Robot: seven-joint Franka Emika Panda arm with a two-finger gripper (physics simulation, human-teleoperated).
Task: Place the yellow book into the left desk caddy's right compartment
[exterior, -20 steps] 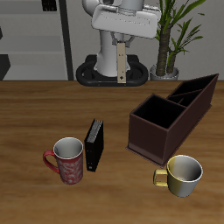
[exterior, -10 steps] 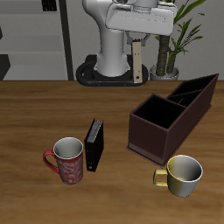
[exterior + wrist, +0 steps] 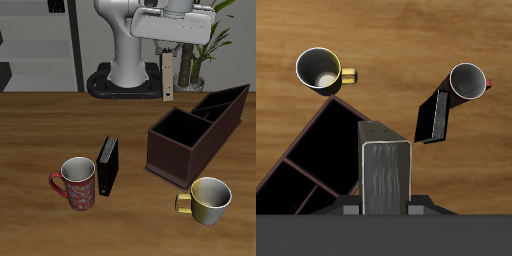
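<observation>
Exterior view: your gripper (image 3: 167, 62) hangs high over the table's (image 3: 40, 130) back area w/ the yellow book (image 3: 167, 78) held upright, spine vertical, well clear of the wood. Jaws pinch the book at its top end; in the wrist view it (image 3: 388, 178) fills the gap between them, grey page edges facing the cam.

Left caddy (image 3: 190, 140) sits on the table, nearer the front than the gripper, long axis running diagonal. Its open sections look dark inside; the wrist view shows the inner divider walls (image 3: 316, 150). Right compartment (image 3: 178, 132) is the bigger section at the end closest to the table's front edge; nothing visible in it. Book isn't over it, it hangs farther back and apart from the caddy.

Black book (image 3: 107, 165) stands upright near mid-table, just beside the red mug (image 3: 77, 182), which is closer to the front edge. Yellow mug (image 3: 207, 200) sits near the front edge, just off the caddy's near end, not touching as far as you can tell. Both mugs upright, open tops showing in the wrist view (image 3: 318, 68), (image 3: 467, 82). Plant (image 3: 195, 40) stands behind the table.
</observation>
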